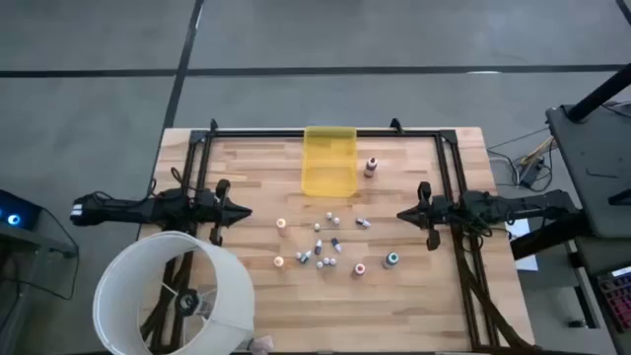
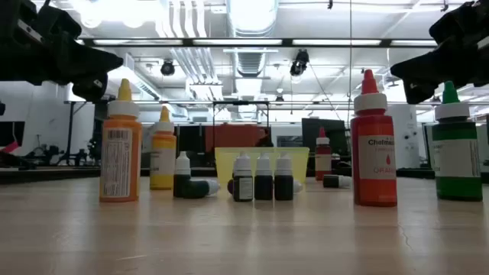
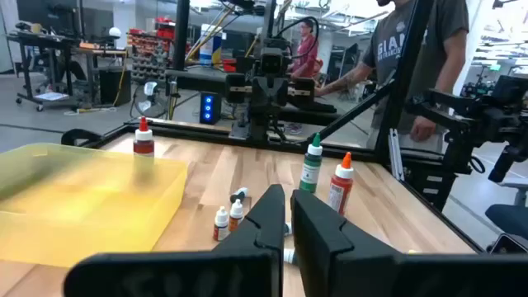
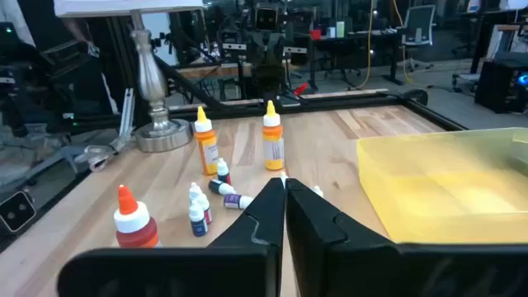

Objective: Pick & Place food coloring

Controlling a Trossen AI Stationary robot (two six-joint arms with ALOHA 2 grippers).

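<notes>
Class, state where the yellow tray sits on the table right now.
In the high view, the yellow tray sits at the table's far edge, centred between both arms, with a red-capped bottle just to its right.

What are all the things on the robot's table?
Tray: one, yellow, far middle of the table.
Tall bottles: four, orange, yellow, red and green, standing mid-table.
Small bottles: several, dark or whitish, clustered between the tall ones, some lying down.
Lone bottle: one, red cap, just right of the tray.
Lamp: one, white shade, near-left corner.
Table: one, light wood.
People: two, one in a grey shirt and one in red, beyond the table.
Left gripper: one, dark, left side, jaws shut and empty.
Right gripper: one, dark, right side, jaws shut and empty.
</notes>
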